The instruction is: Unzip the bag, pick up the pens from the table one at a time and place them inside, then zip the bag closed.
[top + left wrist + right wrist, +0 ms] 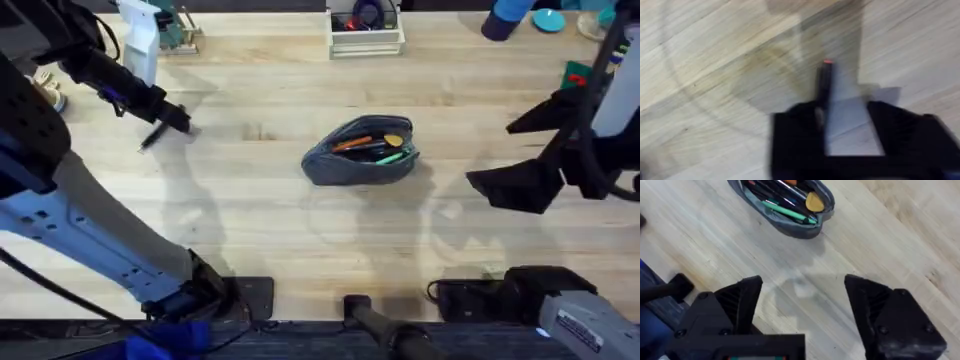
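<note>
The grey-blue bag [360,165] lies unzipped in the middle of the table [260,230]. Inside it are an orange pen [352,143] and a green pen [392,155]. The right wrist view shows the bag [785,229] with the green pen [790,214] in it. Far to the bag's left, my left gripper [180,122] is closing on a dark pen [150,138]. In the left wrist view the dark pen [824,85] sticks out past the left gripper [840,117]. My right gripper [490,155] [802,295] hovers open to the bag's right, holding nothing.
A white part of my left arm shows at the back left. A white tray [367,40] of small items sits behind the bag. Blue objects [510,18] are at the back right. Bare wood surrounds the bag.
</note>
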